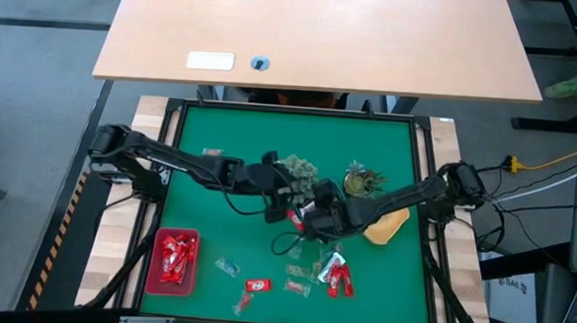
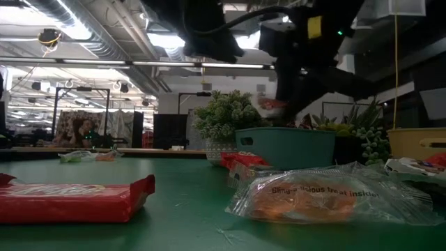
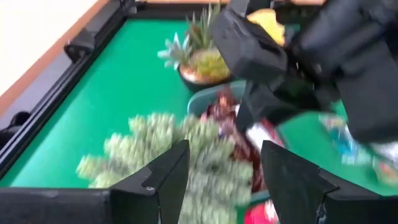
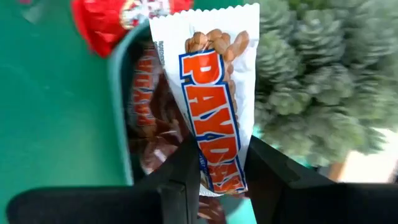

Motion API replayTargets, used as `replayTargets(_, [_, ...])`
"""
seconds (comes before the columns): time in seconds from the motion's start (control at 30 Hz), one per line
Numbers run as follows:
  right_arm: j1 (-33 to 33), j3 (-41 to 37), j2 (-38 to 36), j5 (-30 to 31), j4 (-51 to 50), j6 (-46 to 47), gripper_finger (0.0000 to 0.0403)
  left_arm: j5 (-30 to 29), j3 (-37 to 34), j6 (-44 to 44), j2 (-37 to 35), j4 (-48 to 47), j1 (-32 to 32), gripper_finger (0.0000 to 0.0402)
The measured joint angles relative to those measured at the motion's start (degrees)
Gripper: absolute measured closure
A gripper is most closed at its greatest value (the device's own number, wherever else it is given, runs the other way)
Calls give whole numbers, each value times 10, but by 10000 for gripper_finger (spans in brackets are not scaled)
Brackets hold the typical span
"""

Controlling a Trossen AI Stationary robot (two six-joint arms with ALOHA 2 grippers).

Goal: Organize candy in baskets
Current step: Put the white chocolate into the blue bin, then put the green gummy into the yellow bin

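The candy bar [image 4: 214,102] pinched in the right gripper [image 4: 217,171] was a white wrapper printed with PAYDAY in orange letters edged in blue and a picture of peanuts at its upper end; the two dark fingers pressed on its lower part, and it hung over the pale blue basket [image 4: 121,112], whose teal-looking wall showed dark brown wrapped sweets [image 4: 146,106] inside. A shiny red candy [image 4: 102,22] lay just past the basket's rim on the green mat. From above, the right gripper [image 1: 310,214] sat near the middle of the mat, directly over that basket, so the basket itself was almost wholly covered by the two arms. The left gripper [image 3: 217,177] hovered just beside it with its fingers about half open and nothing between them, a pale green spiky plant [image 3: 161,155] under it. The red basket [image 1: 175,259] lay at the front left, filled with red wrapped sweets [image 1: 173,254]; the yellow-orange basket [image 1: 388,226] lay to the right, partly under the right arm. Loose candy [image 1: 337,275] was scattered along the front of the mat: red pieces, a red bar [image 2: 70,199] and a clear packet [image 2: 327,195] whose print was only partly readable. The left wrist view was blurred, so the basket's contents there were hard to make out.
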Motion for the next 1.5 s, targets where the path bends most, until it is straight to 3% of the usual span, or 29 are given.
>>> replayTargets(0.2, [-16, 0, 0, -39, 6, 0, 302, -13, 0, -66, -38, -119, -3, 209])
replayTargets(0.43, [-16, 0, 0, -49, 7, -1, 298, -24, 0, -200, -75, -359, 37, 209])
replayTargets(0.6, [-15, 0, 0, -49, 8, -1, 253, -19, 0, -255, -76, -535, 82, 209])
replayTargets(0.73, [-15, 0, 0, -47, 8, -1, 209, -19, 0, -270, -72, -603, 122, 209])
replayTargets(0.87, [-14, 0, 0, -45, 8, -1, 184, -19, -1, -271, -72, -606, 159, 209])
replayTargets(1.03, [-14, 0, 0, -44, 5, 10, 183, -4, -23, -293, -72, -602, 203, 209])
replayTargets(1.17, [-14, 0, 0, -44, -5, 29, 186, 38, -82, -307, -72, -589, 226, 209])
replayTargets(1.5, [-14, 0, -44, -44, -32, 34, 187, 77, -225, -331, -71, -469, 245, 209])
